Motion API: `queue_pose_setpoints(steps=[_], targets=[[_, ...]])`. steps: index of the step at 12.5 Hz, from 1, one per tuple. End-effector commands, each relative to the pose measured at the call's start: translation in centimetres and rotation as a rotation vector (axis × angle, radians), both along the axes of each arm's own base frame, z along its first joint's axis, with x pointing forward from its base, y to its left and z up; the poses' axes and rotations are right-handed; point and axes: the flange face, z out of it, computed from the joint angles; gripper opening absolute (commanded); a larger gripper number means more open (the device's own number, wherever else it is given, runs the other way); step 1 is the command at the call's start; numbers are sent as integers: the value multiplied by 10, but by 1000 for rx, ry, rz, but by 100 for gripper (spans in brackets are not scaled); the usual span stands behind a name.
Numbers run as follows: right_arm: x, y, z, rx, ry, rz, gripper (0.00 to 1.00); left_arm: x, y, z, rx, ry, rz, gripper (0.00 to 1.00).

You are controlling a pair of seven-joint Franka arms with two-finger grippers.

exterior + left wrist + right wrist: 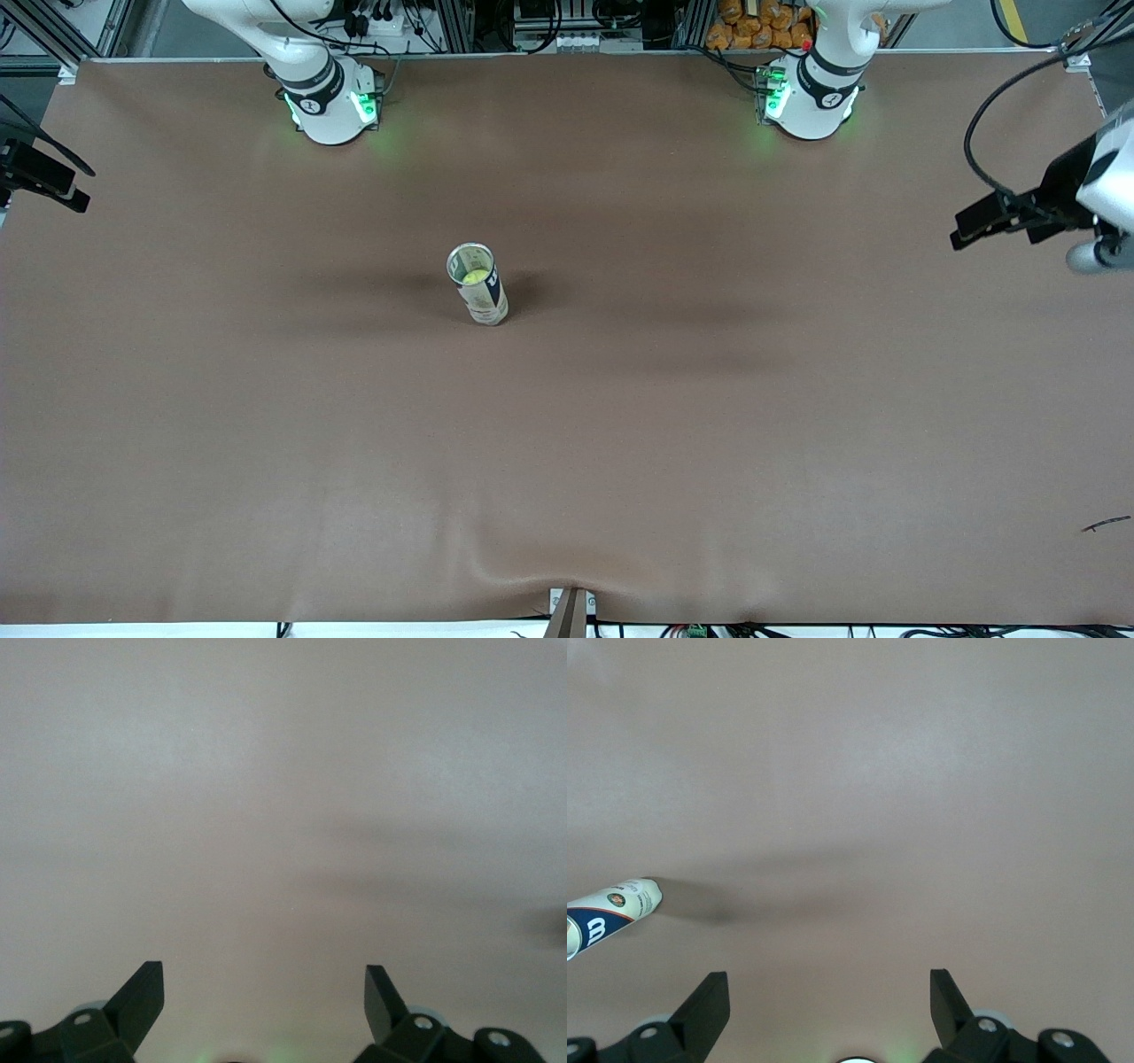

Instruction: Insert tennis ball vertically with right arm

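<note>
Table cover (pixel 620 461): brown sheet filling most of the front view; a crease at the lower centre edge.
Tube (pixel 478 285): upright tennis-ball can, slightly left of centre and above the middle of the front view, standing on the cover with its open mouth up; white and dark-blue label. In the right wrist view its base end shows at the lower left edge of the frame.
Tennis ball (pixel 474 276): yellow-green, seen through the open mouth, sitting inside the tube well below the rim.
Left gripper (pixel 264 992): at the right edge of the front view, upper third, up in the air over the left arm's end of the table; released, jaws spread wide with only bare cover between them.
Right gripper (pixel 830 992): at the left edge of the front view, upper third, over the right arm's end of the table, well apart from the tube; released, jaws spread wide, nothing grasped.
Arm bases: right arm (pixel 328 97) at upper left, left arm (pixel 811 97) at upper right of the front view, each with green lights lit.
</note>
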Motion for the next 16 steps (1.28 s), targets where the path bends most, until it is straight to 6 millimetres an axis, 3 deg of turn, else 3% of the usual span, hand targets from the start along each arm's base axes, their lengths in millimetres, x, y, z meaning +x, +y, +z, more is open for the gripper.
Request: queue_pose_setpoints(steps=[1,7,9,16], targets=[[-2,2,5,-10,2,3,100,-17,6,4,5,-14,25,100],[-3,1,6,-10,0,2,100,-16,9,0,6,-6,28,100],[-2,1,5,-8,0,2,100,-14,13,10,6,-31,21,100],[-2,0,5,-8,0,0,100,-12,15,18,4,-51,-24,100]])
